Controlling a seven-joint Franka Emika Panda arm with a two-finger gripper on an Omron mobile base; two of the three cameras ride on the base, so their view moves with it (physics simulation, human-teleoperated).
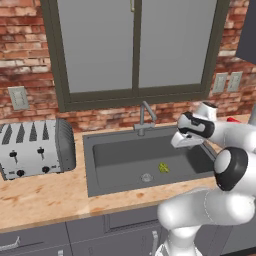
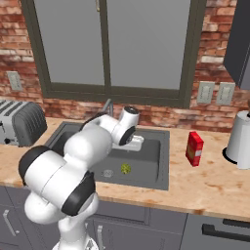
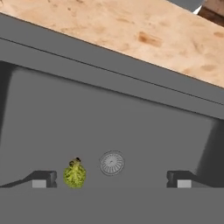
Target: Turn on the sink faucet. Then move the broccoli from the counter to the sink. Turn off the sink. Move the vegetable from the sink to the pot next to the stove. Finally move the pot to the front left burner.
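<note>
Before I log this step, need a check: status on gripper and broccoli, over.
Gripper open, over the sink, holding nothing. Tiny green broccoli floret on the floor of the dark grey sink, beside the round metal drain. Nothing between.

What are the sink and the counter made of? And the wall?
The sink looks like matte dark grey metal or composite: smooth, no shine. The counter looks like light wood, showing grain and reddish blotches. The wall looks like rough red brick with pale mortar lines.
</note>
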